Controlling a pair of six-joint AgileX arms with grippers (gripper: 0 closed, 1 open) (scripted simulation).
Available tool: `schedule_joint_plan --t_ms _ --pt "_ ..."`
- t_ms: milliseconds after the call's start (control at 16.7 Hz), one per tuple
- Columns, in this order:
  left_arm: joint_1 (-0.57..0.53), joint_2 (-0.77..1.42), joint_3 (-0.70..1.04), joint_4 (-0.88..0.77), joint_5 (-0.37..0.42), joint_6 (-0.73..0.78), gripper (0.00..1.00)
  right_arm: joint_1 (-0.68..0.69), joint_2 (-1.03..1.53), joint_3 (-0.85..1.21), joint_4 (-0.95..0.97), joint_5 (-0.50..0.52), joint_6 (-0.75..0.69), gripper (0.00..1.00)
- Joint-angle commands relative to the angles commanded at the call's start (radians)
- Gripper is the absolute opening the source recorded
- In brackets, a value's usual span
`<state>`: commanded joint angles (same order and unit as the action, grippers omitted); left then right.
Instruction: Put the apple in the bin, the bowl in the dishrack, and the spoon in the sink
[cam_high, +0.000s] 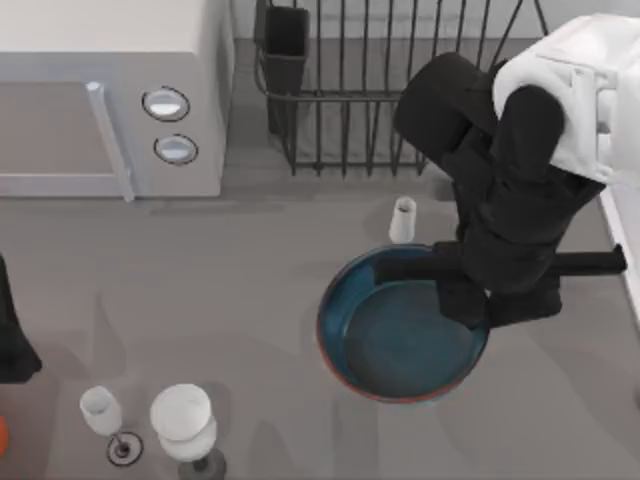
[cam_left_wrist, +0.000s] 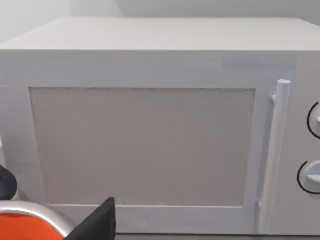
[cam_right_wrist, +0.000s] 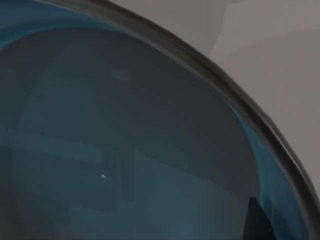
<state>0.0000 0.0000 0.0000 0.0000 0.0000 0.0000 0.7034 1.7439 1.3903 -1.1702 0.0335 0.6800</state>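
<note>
The bowl (cam_high: 400, 335), deep blue inside with a reddish-brown rim, sits at the table's middle right. My right gripper (cam_high: 470, 303) hangs over its right-hand rim, with the black arm covering that side. The right wrist view looks closely into the bowl's blue inside (cam_right_wrist: 125, 140), with its dark rim (cam_right_wrist: 210, 70) running across. The black wire dishrack (cam_high: 380, 90) stands behind the bowl, with a dark utensil cup (cam_high: 286, 45) on its left corner. The sink's pale rim (cam_high: 622, 245) runs along the right edge. My left arm (cam_high: 12, 340) is parked at the left edge. The apple, spoon and bin are out of view.
A white microwave (cam_high: 100, 90) with two round knobs fills the back left, and its door (cam_left_wrist: 145, 145) faces the left wrist view. A small white glass (cam_high: 402, 220) stands between bowl and dishrack. Two wine glasses (cam_high: 183, 420) stand at the front left, beside an orange shape (cam_high: 3, 435).
</note>
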Motion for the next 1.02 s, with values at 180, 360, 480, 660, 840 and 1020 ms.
schedule_joint_plan --t_ms 180,360,480,660,840,1020 --pt "0.0 0.0 0.0 0.0 0.0 0.0 1.0 0.045 -0.03 0.019 0.119 0.12 -0.074 0.0" --pt "0.0 0.0 0.0 0.0 0.0 0.0 1.0 0.108 -0.071 0.032 0.326 0.307 -0.186 0.0" --pt "0.0 0.0 0.0 0.0 0.0 0.0 1.0 0.156 -0.103 0.035 0.5 0.454 -0.276 0.0" --pt "0.0 0.0 0.0 0.0 0.0 0.0 1.0 0.225 -0.16 0.034 0.771 0.682 -0.419 0.0" --pt "0.0 0.0 0.0 0.0 0.0 0.0 1.0 0.285 -0.228 0.038 0.99 0.877 -0.544 0.0" --pt "0.0 0.0 0.0 0.0 0.0 0.0 1.0 0.324 -0.284 0.045 1.116 0.998 -0.627 0.0"
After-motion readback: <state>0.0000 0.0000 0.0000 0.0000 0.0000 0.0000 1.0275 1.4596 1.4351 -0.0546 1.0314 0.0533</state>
